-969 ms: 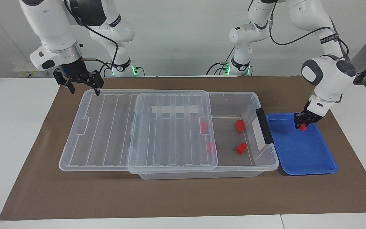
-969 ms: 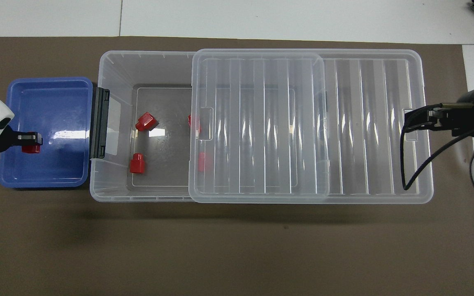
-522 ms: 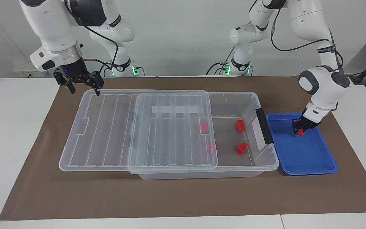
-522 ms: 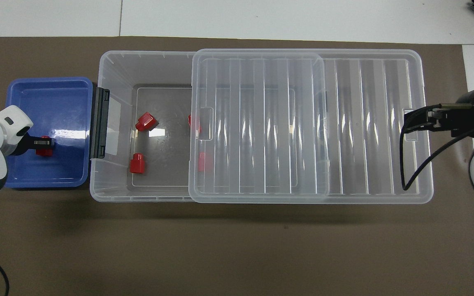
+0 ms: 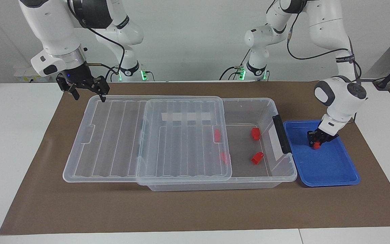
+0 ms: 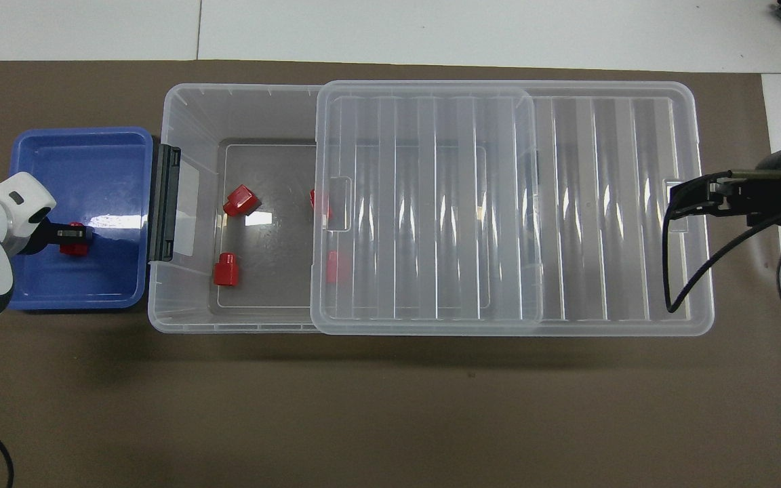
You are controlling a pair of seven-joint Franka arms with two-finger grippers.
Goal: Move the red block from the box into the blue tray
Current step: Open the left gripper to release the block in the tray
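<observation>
My left gripper [image 5: 317, 141] is opening to let go of a red block [image 5: 316, 146] low inside the blue tray [image 5: 327, 169], at the left arm's end of the table. In the overhead view the gripper [image 6: 73, 238], block [image 6: 75, 248] and tray [image 6: 92, 163] show too. The clear box [image 5: 276, 112] stands beside the tray. Its ribbed lid [image 5: 181, 142] is slid toward the right arm's end. Two red blocks [image 5: 255, 134] [image 5: 257, 158] lie in the uncovered part, two more [image 5: 217, 135] [image 5: 224, 156] under the lid. My right gripper [image 5: 88, 92] is open at the lid's end.
A dark grey clip handle [image 5: 281, 134] sits on the box wall beside the tray. A brown mat [image 5: 195, 210] covers the table under the box and tray. A black cable [image 6: 665, 271] from the right arm hangs over the lid.
My left gripper has carried the red block down and toward the box, deeper into the blue tray. The right arm has not moved.
</observation>
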